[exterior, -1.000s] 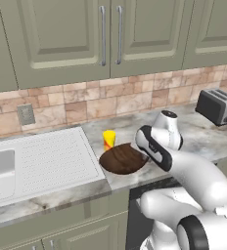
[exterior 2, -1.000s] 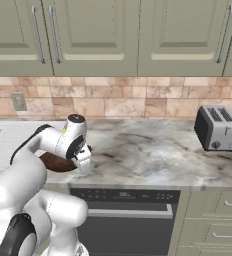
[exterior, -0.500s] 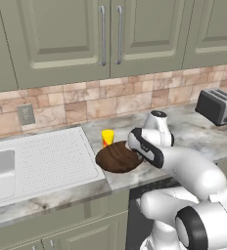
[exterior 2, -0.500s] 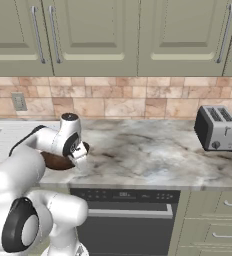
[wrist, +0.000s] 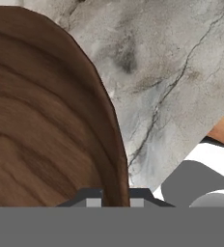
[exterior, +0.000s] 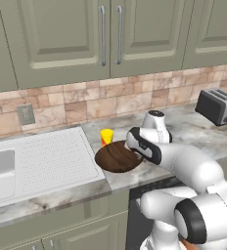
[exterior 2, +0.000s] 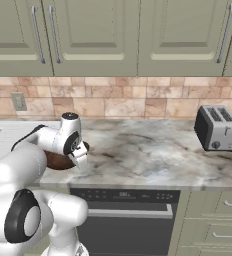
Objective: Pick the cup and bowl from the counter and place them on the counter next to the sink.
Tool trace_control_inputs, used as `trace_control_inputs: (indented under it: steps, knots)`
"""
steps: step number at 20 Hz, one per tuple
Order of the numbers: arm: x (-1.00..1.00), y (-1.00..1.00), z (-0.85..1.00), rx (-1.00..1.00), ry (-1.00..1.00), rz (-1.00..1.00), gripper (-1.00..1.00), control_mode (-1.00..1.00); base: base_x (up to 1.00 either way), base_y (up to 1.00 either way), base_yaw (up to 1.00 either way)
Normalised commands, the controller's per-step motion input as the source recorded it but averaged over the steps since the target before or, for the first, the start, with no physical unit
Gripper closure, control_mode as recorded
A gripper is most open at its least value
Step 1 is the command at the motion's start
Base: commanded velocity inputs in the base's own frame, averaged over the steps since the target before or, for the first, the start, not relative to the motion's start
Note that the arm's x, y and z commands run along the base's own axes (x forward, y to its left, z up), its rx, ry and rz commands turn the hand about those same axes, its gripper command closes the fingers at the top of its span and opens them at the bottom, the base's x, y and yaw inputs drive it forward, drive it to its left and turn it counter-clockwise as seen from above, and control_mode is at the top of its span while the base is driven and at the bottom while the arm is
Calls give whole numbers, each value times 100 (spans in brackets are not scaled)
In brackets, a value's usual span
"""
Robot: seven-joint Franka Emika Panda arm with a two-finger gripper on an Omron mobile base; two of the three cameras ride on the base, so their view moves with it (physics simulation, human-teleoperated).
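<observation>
While the white arm bends low over the bench (exterior: pixel 193 134), its claw (wrist: pixel 115 198) sits right at the near rim of the bowl (exterior: pixel 117 156). From the camera on the hand, the two dark finger tips stand one on either side of the bowl's thin brown edge, pinched close around it, so the claw is gripping the bowl by its rim. The wood grain of the bowl's inside spreads across the left of that view, with the marbled stone to the right of it.

From the left side of the base, the bowl rests on the grey-white stone just beside the ribbed drainboard of the sink (exterior: pixel 47 158), its left edge almost at the drainboard's corner. The cup (exterior: pixel 106 136), yellow and upright, stands just behind the bowl, between it and the tiled wall, and close to the drainboard as well. Whether cup and bowl touch, I cannot tell from here; the cup's foot is hidden behind the bowl's far rim.

From the right side, the arm's wrist covers most of the bowl (exterior 2: pixel 60 160), and a dark brown slice of it shows beneath the hand near the front edge of the bench (exterior 2: pixel 153 160). The claw (exterior 2: pixel 82 161) points down toward the stone there.

Well apart, at the far right of the bench, stands a silver toaster (exterior 2: pixel 217 128), against the tiles. Olive-green cupboards (exterior: pixel 110 34) hang above, and a wall socket (exterior: pixel 26 114) sits in the tiles behind the sink.
</observation>
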Motion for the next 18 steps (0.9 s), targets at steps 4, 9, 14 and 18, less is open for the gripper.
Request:
trace_control_inputs:
  steps: [4, 9, 14, 18]
  knots:
    - [0, 0, 0, 0, 0, 0, -100, -100, 0, 0, 0]
    - [0, 0, 0, 0, 0, 0, -100, -100, 0, 0, 0]
    - [0, 0, 0, 0, 0, 0, -100, -100, 0, 0, 0]
    - [0, -2, 4, 0, 0, 0, -100, -100, 0, 0, 0]
